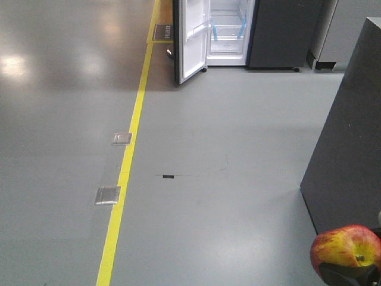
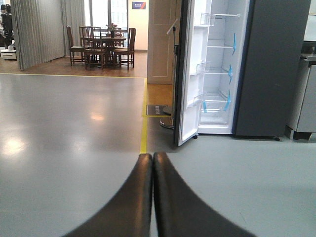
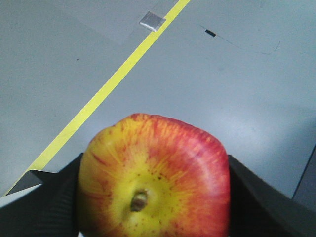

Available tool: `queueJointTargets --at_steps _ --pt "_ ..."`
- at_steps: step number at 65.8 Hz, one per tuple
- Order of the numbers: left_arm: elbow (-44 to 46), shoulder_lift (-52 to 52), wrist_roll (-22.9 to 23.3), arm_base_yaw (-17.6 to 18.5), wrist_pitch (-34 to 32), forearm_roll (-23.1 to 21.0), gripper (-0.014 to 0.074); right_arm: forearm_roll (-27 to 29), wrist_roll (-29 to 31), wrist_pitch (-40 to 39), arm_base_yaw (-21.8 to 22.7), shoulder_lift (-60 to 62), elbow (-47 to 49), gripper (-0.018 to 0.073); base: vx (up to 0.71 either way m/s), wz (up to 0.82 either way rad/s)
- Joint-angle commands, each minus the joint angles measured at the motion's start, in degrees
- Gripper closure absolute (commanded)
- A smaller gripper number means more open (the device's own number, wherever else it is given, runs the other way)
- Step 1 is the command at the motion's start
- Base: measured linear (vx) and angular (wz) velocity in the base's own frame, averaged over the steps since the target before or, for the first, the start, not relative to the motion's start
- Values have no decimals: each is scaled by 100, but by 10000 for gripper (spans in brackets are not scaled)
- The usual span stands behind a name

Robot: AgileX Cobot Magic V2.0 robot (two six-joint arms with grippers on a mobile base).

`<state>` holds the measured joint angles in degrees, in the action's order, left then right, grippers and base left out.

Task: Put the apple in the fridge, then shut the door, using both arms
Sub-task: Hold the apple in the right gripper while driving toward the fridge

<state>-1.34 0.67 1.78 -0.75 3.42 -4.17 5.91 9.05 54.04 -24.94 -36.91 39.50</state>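
Right fingers [image 3: 44,207]: clamped on the apple [image 3: 153,177], one black finger on each flank. The stem dimple faces the wrist camera, with yellow skin around it and red beyond.

Left fingers [image 2: 136,202]: pressed flat together, nothing between them, tips pointing toward the fridge [image 2: 266,69].

Apple location: held above the floor [image 1: 238,149], well apart from the fridge and out in front of it, not inside.

Fridge: dark grey body. The white interior is exposed, with white shelves and strips of blue tape [image 2: 229,74].

Door [image 2: 190,74]: stands wide open on the fridge's left side as seen from my cameras. The white inner face shows, with clear bins.

Yellow line [image 1: 128,155]: runs along the floor from beside the open door back toward me, passing just left of the fridge. Two metal plates [image 1: 121,139] lie against it, well short of the fridge.

Table and chairs [image 2: 103,44]: far behind and left of the fridge.
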Motion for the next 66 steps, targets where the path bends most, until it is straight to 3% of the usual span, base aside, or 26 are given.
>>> queueJointTargets --at_steps 1,66 --pt "-171 87 45 7 -427 -21 602 16 16 -371 18 3 156 202 38 -1" --pt "-171 87 45 7 -427 -21 602 16 16 -371 18 3 156 202 37 -1"
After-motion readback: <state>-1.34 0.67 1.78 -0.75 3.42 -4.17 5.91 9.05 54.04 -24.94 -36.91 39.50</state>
